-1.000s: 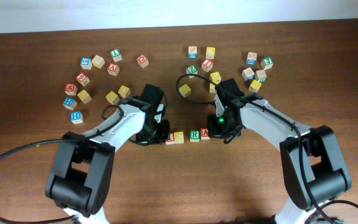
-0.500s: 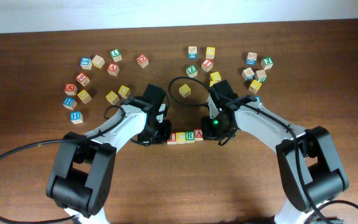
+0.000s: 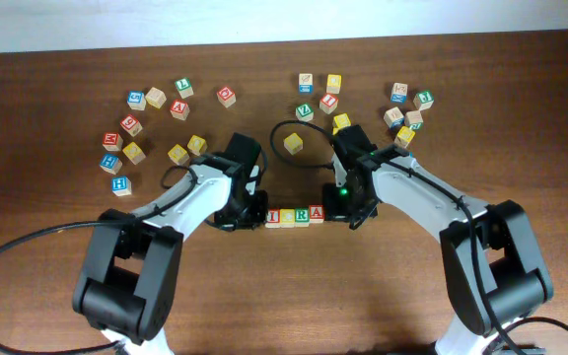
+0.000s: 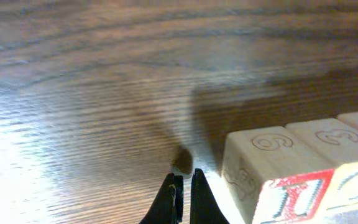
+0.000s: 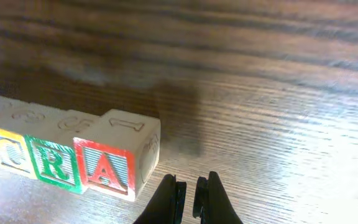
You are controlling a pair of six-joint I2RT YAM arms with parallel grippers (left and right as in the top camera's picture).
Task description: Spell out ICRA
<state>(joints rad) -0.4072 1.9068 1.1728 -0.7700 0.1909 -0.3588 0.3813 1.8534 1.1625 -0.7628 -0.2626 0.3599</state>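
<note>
Left claw [image 4: 182,198], right claw [image 5: 190,191] seemingly closed, flanking 4-block row [image 3: 295,215]

Your counter [image 3: 67,286] is dark brown wood grain. At its middle you have a row of four blocks [image 3: 295,215], touching side by side and reading I, C, R, A. Loose letter blocks [image 3: 178,107] lie scattered in two groups behind it, left and right, with one yellow block [image 3: 293,144] alone between them.

The A block [image 5: 107,171] has a red letter and border on pale wood. The R block [image 5: 55,163] touching it is green-lettered. The table [image 3: 47,266] is dark brown wood grain.
</note>
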